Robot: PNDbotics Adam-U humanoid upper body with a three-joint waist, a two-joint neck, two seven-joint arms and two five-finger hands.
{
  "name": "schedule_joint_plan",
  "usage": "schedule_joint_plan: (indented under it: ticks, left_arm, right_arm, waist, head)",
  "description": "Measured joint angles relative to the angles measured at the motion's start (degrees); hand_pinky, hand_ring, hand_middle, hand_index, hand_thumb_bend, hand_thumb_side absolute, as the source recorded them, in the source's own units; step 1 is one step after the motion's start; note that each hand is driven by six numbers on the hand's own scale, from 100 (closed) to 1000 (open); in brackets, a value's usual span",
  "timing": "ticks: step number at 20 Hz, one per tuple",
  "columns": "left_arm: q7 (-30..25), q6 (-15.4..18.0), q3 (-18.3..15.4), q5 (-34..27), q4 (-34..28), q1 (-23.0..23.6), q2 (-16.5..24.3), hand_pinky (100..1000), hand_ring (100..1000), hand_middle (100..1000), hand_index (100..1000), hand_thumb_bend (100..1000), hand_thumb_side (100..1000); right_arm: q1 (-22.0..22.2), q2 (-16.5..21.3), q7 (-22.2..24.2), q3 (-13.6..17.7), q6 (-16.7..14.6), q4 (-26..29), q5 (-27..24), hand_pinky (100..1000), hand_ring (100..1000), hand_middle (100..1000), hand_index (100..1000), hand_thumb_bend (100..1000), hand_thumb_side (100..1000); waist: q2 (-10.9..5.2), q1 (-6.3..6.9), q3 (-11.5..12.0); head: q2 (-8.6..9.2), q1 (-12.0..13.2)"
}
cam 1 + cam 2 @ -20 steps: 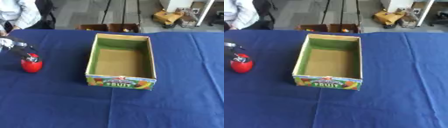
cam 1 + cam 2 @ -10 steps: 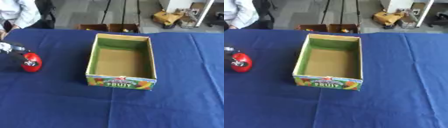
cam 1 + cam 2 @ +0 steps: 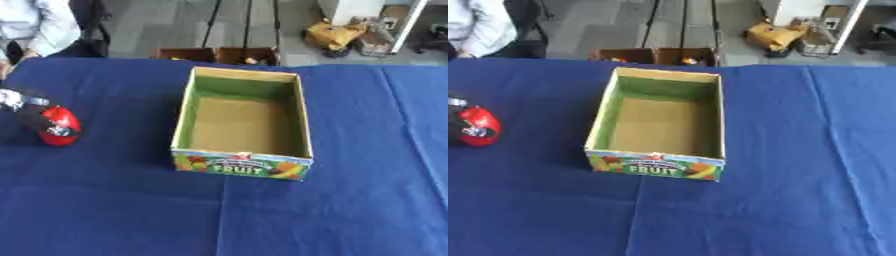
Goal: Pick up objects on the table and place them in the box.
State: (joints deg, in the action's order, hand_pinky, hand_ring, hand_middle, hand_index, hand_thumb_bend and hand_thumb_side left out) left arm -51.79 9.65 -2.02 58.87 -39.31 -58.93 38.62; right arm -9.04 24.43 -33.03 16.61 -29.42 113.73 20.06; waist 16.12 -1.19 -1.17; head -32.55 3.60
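The left robot hand has barely moved at the left edge within the last second, and now only its dark fingers show against the red object; I cannot tell if they grip it. The red object stands on the blue surface, well apart from the empty box, so nothing is placed yet. The right robot hand is in no view.

Red obj, green-lined box, blue cloth

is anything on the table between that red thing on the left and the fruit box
Nothing visible: only bare blue tablecloth lies between the red object, where the left hand is, and the box; its near wall must be cleared.
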Motion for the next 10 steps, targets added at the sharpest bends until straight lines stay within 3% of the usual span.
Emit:
schedule_joint_plan:
  ticks: [4, 8, 10]
  left_arm:
    - [-0.1, -0.1, 0.0, -0.2, 0.0, 0.1, 0.1, 517, 719, 1000, 1000, 339, 625]
    - [-0.1, -0.2, 0.0, -0.4, 0.4, 0.1, 0.2, 496, 733, 1000, 1000, 260, 575]
    - [0.0, -0.2, 0.0, -1.0, 0.5, 0.2, 0.2, 476, 729, 1000, 1000, 179, 532]
  right_arm:
    - [0.0, 0.0, -0.2, 0.0, 0.1, 0.0, 0.0, 720, 774, 650, 787, 100, 1000]
    - [0.0, 0.0, -0.6, 0.2, 0.1, 0.0, 0.0, 720, 773, 643, 783, 100, 1000]
    - [-0.1, 0.0, -0.8, 0.3, 0.2, 0.0, 0.0, 720, 770, 633, 778, 100, 1000]
  waist:
    - [0.05, 0.01, -0.2]
    - [0.11, 0.13, -0.4]
    - [0.11, 0.17, -0.4]
  head:
    - [0.35, 0.0]
    - [0.36, 0.0]
    - [0.36, 0.0]
